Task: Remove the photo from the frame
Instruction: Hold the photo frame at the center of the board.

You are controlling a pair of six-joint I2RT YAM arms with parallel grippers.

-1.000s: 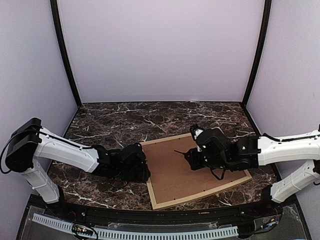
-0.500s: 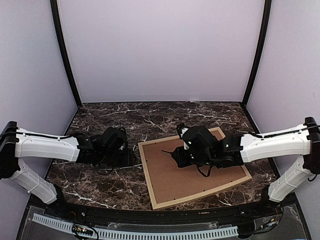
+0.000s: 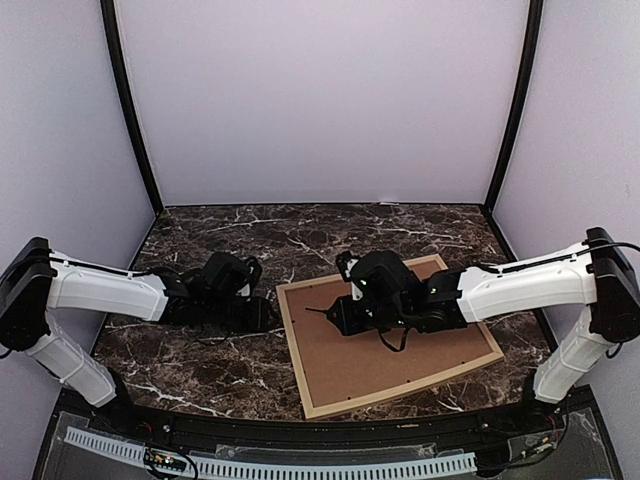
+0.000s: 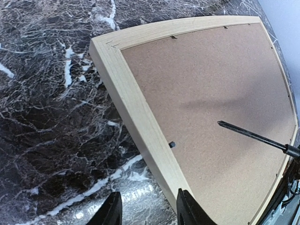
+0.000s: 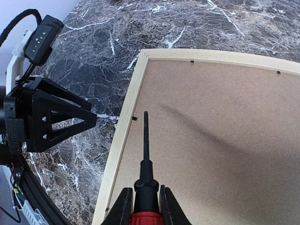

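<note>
The frame [image 3: 290, 345] of light wood lies face down on the marble table [image 3: 200, 240], and its brown backing board [image 3: 400, 350] faces up. The photo is hidden under the board. My right gripper [image 5: 146, 201] is shut on a red-and-black screwdriver [image 5: 145, 140]. The black tip hovers over the board beside a small dark tab [image 5: 134, 118] at the frame's left rail [image 5: 123, 136]. My left gripper [image 4: 149, 208] is open just outside that rail [image 4: 136, 108]. Its right finger sits at the rail's edge and its left finger over the marble.
Small dark tabs [image 4: 171, 145] line the inner edge of the frame around the backing board [image 4: 211, 84]. The left gripper's black body [image 5: 51, 119] lies close to the screwdriver tip. Lilac walls close off the back and sides. A cable strip [image 3: 280, 465] runs along the near edge.
The right gripper has carried the screwdriver leftward across the board toward the left rail. The left gripper has pulled back from the frame's edge to the left and narrowed a little.
</note>
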